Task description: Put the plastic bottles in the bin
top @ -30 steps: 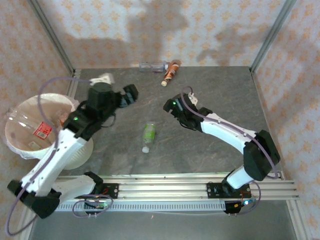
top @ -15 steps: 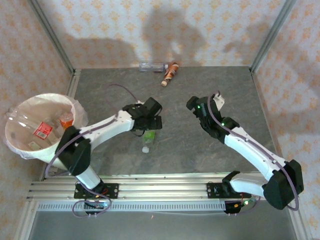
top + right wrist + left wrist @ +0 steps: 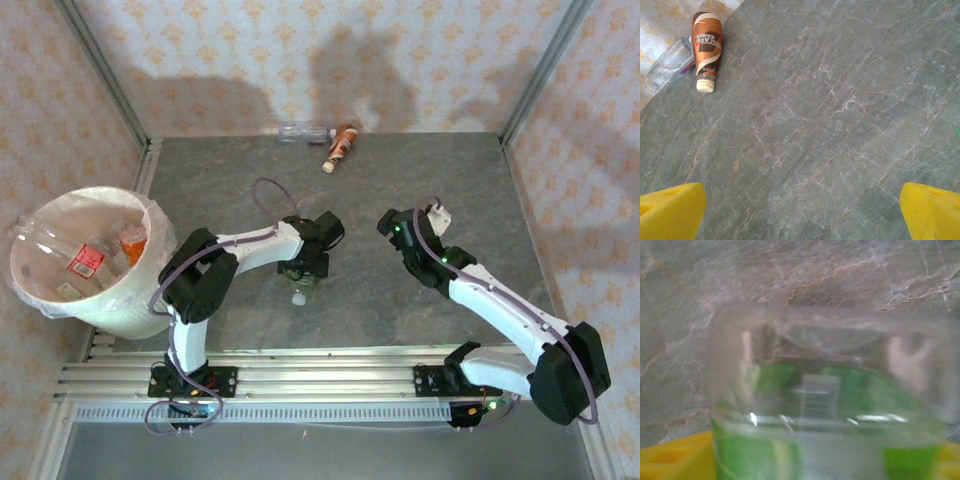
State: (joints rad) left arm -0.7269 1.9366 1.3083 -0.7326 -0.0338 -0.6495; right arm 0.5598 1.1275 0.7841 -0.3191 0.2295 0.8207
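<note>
The bin (image 3: pixel 118 312) stands at the left edge of the grey table (image 3: pixel 470 180), with several of the plastic bottles already inside, one with a red label (image 3: pixel 86 262) and one orange-filled (image 3: pixel 132 241). The left gripper (image 3: pixel 309 260) sits directly over the green-labelled bottle (image 3: pixel 298 288) in the middle of the table. That bottle lies on its side with its long axis running roughly near to far and its white cap pointing at the arm bases. In the left wrist view the bottle (image 3: pixel 825 405) lies between the yellow fingertips (image 3: pixel 670 460), but whether they press it yet I cannot tell. The right gripper (image 3: pixel 800 215) is spread wide over bare table with nothing between its fingers. It is well apart from the green bottle and the nearer of the two to the pair at the far edge: a clear bottle (image 3: pixel 669 66) touching a brown-labelled one (image 3: pixel 706 46), cap toward the arms. The brown label carries white letters that seem to include "CAFE" (the rest is too small). Print on the green and red labels is unreadable.
</note>
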